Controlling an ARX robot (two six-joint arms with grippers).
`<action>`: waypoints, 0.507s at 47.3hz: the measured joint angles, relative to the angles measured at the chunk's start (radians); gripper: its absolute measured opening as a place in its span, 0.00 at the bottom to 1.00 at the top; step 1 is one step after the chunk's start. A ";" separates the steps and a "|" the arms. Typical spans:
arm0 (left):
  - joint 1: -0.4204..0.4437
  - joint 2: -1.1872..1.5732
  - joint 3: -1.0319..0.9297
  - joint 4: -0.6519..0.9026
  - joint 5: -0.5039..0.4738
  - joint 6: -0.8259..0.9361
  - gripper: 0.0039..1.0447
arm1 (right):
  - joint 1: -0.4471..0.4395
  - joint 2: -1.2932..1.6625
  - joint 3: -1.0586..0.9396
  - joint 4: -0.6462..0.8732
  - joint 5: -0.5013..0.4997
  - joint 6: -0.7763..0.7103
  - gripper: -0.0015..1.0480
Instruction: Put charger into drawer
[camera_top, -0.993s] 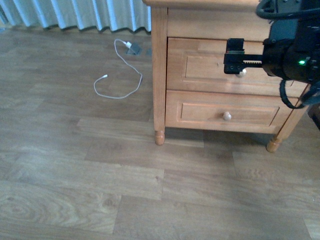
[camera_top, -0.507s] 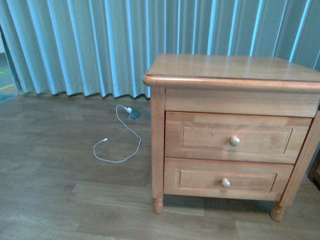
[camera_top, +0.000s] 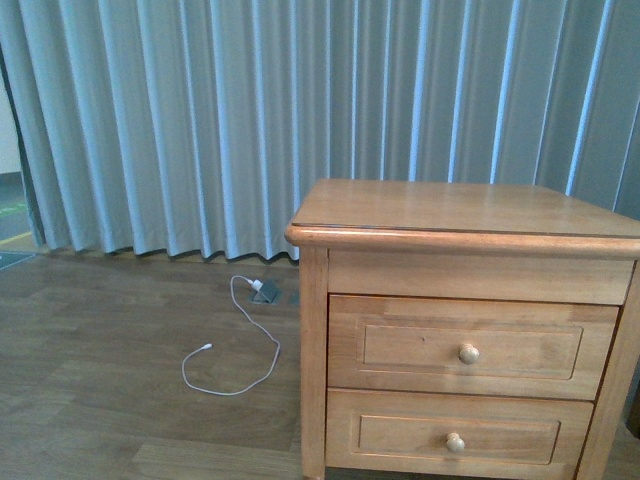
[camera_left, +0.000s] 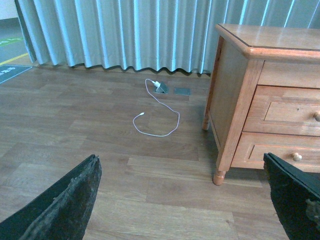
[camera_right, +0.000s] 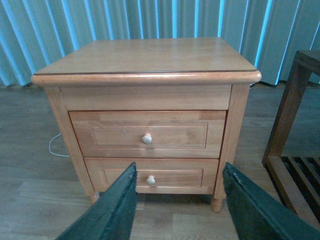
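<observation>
The charger is on the floor left of the nightstand. The drawer (camera_top: 470, 346) is the upper one of the honey-coloured nightstand (camera_top: 460, 210); it is closed, with its round knob showing. It also appears closed in the right wrist view, drawer (camera_right: 170, 135), and at the edge of the left wrist view, drawer (camera_left: 290, 112). My right gripper (camera_right: 180, 210) is open, facing the nightstand front from some distance, nothing between its fingers. My left gripper (camera_left: 180, 210) is open wide above bare floor, left of the nightstand. Neither arm shows in the front view.
A thin white cable (camera_top: 277, 350) with a small grey adapter (camera_top: 266, 290) lies looped on the wood floor left of the nightstand, near the curtain (camera_top: 200, 120). The lower drawer (camera_top: 455, 440) is closed. A dark wooden rack (camera_right: 290, 115) stands right of the nightstand.
The front view has swung upward: the nightstand sits lower in the picture and the curtain fills the top. The right gripper, at the upper drawer's knob a second ago, has left that view.
</observation>
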 joint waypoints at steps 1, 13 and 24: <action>0.000 0.000 0.000 0.000 0.000 0.000 0.94 | -0.004 -0.008 -0.007 -0.002 -0.005 -0.003 0.46; 0.000 0.000 0.000 0.000 0.004 0.000 0.94 | -0.113 -0.142 -0.084 -0.060 -0.112 -0.025 0.02; 0.000 0.000 0.000 0.000 0.004 0.000 0.94 | -0.114 -0.233 -0.115 -0.117 -0.112 -0.026 0.02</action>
